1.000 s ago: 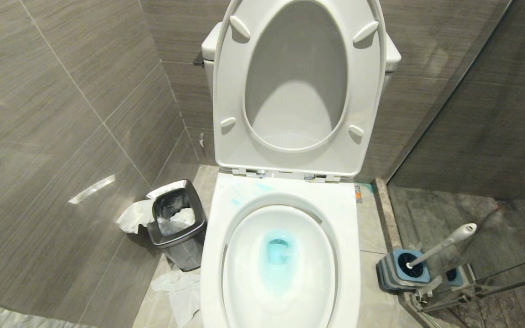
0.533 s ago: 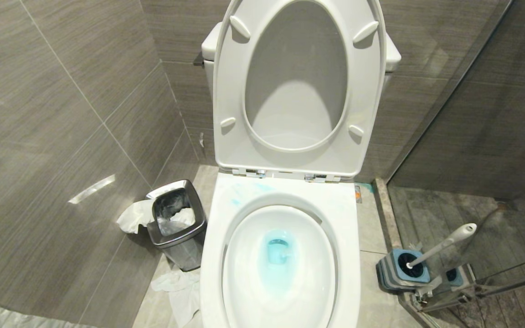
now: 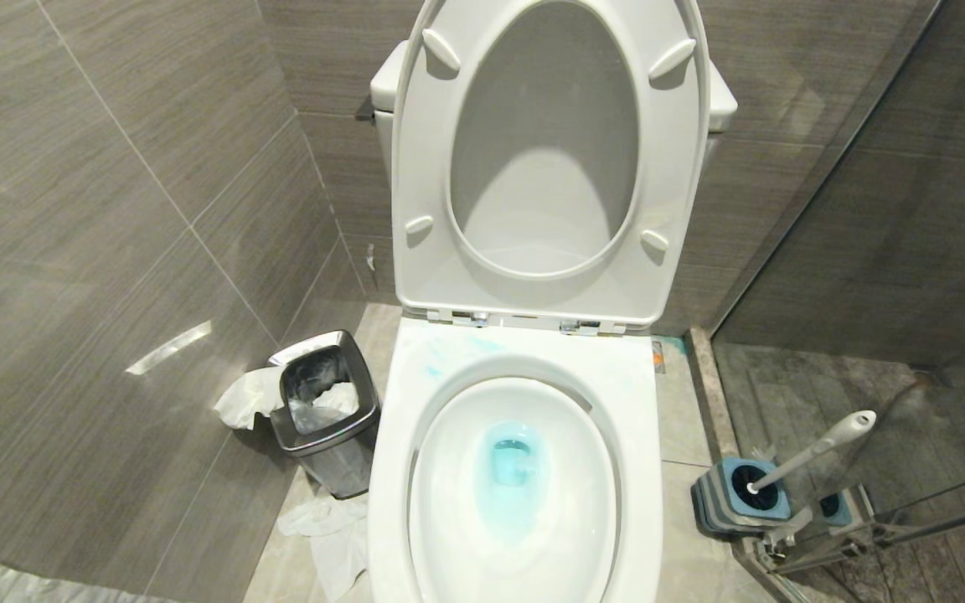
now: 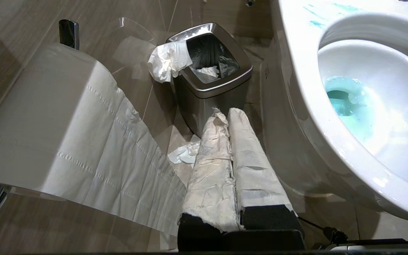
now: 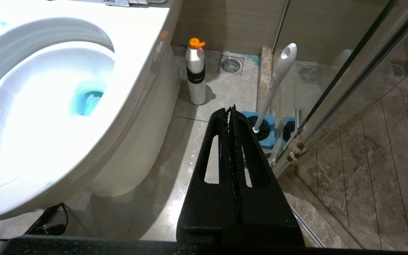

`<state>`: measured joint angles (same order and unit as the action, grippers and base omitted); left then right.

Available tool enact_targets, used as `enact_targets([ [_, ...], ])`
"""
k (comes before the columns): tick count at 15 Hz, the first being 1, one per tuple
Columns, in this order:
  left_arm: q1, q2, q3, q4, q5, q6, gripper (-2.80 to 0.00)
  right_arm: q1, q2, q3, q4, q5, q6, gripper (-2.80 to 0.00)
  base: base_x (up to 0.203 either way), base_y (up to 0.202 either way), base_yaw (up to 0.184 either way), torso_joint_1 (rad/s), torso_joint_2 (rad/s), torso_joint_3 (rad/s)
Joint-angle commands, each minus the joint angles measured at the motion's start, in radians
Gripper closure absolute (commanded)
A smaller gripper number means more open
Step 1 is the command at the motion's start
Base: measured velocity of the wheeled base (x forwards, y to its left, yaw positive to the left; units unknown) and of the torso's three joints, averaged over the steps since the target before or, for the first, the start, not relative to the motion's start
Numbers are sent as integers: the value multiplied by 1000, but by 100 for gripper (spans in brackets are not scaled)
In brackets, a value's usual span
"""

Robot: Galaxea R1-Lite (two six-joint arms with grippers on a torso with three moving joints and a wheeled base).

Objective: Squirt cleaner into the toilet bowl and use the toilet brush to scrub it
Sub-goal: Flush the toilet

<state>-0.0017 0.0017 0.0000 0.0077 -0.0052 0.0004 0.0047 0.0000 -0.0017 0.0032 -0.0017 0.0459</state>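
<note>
The white toilet bowl (image 3: 642, 402) fills the middle of the head view, seat and lid raised. Blue cleaner (image 3: 512, 469) tints the water at the bottom of the bowl, and pale smears mark the back left of the rim (image 3: 432, 368). The toilet brush (image 3: 817, 448) leans in its blue holder (image 3: 734, 498) on the floor to the right. My left gripper (image 4: 225, 110), its fingers wrapped in white, is shut and empty to the left of the bowl (image 4: 296, 88). My right gripper (image 5: 231, 108) is shut and empty, pointing toward the brush (image 5: 278, 76). Neither arm is in the head view.
A steel bin (image 3: 323, 410) with tissue stands left of the toilet, with crumpled paper (image 3: 327, 528) on the floor before it. A toilet paper roll (image 4: 48, 117) hangs close by my left gripper. A white bottle with an orange cap (image 5: 195, 72) stands beside the toilet base. A glass shower door (image 5: 349, 78) borders the brush holder.
</note>
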Motion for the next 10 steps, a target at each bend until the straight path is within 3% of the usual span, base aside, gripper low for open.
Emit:
enact_targets([
  [1, 0, 0, 3, 0, 1, 1, 0, 1, 2, 0, 0, 0, 0, 0, 0, 0, 0, 0, 0, 0],
  [4, -4, 0, 2, -2, -4, 11, 0, 0, 2, 0, 0, 0, 0, 0, 0, 0, 0, 0, 0, 0],
  [6, -4, 0, -3, -2, -14, 53, 0, 0, 2, 0, 1, 0, 0, 0, 0, 0, 0, 0, 0, 0],
  [10, -3, 31, -216, 82, -119, 109, 0, 1, 0, 0, 0, 0, 1, 0, 0, 0, 0, 0, 0, 0],
])
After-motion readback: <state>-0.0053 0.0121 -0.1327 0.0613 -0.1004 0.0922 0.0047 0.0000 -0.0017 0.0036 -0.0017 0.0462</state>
